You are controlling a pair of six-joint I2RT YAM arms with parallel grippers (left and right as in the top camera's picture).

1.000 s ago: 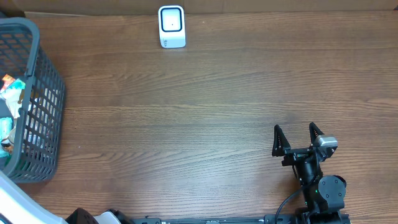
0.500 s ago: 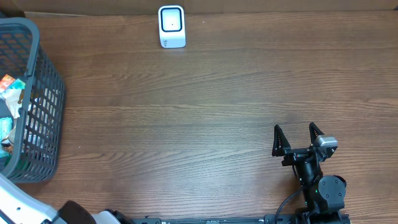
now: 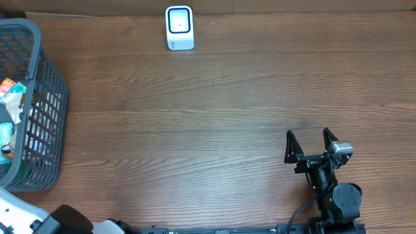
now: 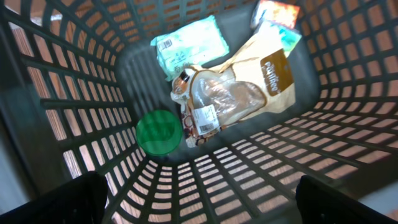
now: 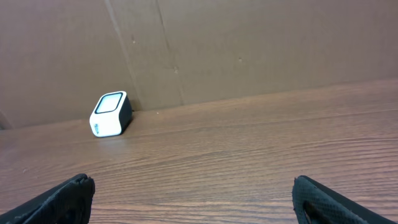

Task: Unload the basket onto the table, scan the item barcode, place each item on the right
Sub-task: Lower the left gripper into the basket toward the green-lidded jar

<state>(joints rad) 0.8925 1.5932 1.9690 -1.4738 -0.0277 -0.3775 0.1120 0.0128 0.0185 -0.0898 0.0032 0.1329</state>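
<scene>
Left tool (image 4: 199, 186) spread wide, gripping nothing; only its two dark fingers (image 4: 68, 199) showing, in the bottom corners of the left wrist view; held above the goods and aimed down into the grey plastic basket (image 4: 56, 93). On the basket floor, a clear bread bag (image 4: 236, 93) with a cream-and-brown printed top, lying slantwise near the middle; a white barcode label (image 4: 205, 118) on its lower end, facing up. Just beside that end, to the left, a round green lid (image 4: 158, 132); above the bag and touching it, a pale green packet (image 4: 189, 43); in the far corner, an orange-and-white packet (image 4: 277, 14), too blurred to read. From overhead, basket at the left edge of the wood-grain counter (image 3: 214, 130), partly cut off by the frame; of the left arm (image 3: 62, 220), only a black-and-white shape at the bottom left.

Right tool (image 3: 308, 135) likewise wide apart and empty; low over the front right of the counter, fingertips pointing toward the far edge; well apart from the basket. White barcode scanner (image 3: 179, 27) upright at the far edge, left of centre; in the right wrist view, ahead and to the left, just before a brown cardboard wall (image 5: 249, 50); well apart from both tools and from the basket.
</scene>
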